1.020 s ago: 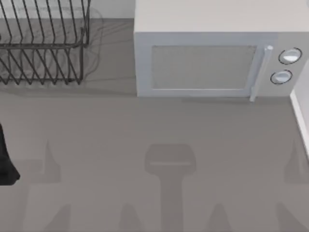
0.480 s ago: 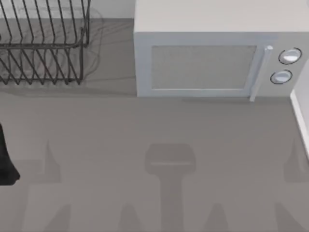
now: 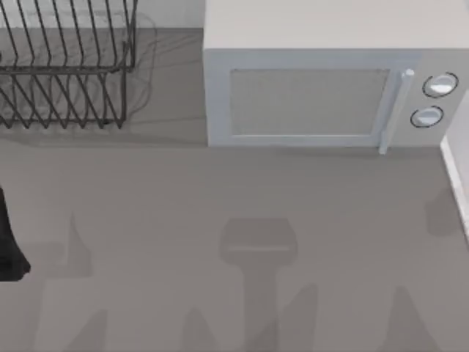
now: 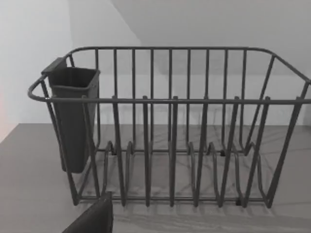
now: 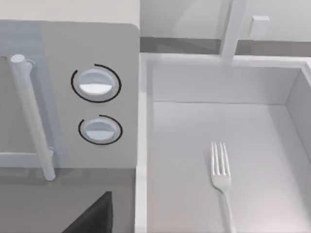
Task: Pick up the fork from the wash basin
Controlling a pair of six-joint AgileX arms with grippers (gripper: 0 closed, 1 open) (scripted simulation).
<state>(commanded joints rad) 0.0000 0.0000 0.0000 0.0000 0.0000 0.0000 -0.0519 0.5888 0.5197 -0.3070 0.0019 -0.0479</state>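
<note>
The fork point(image 5: 222, 182) lies flat on the floor of the white wash basin point(image 5: 223, 82), tines pointing toward the basin's back wall. It is thin and silvery-white. A dark part of my right gripper point(image 5: 92, 217) shows at the edge of the right wrist view, over the grey counter beside the basin's rim and apart from the fork. My left arm point(image 3: 9, 242) stands parked at the table's left edge; a dark part of its gripper point(image 4: 93, 218) shows in front of the dish rack point(image 4: 170, 136).
A microwave point(image 3: 308, 95) stands at the back middle, its handle point(image 5: 31, 121) and two knobs point(image 5: 95, 85) next to the basin. The wire dish rack point(image 3: 66, 66) with a dark cutlery cup point(image 4: 73, 116) fills the back left. The basin's rim point(image 3: 456, 176) runs along the right edge. A faucet point(image 5: 233, 29) rises behind the basin.
The shadows on the counter's right half have shifted, so the right arm has moved. The left arm and everything on the counter stay as they were.
</note>
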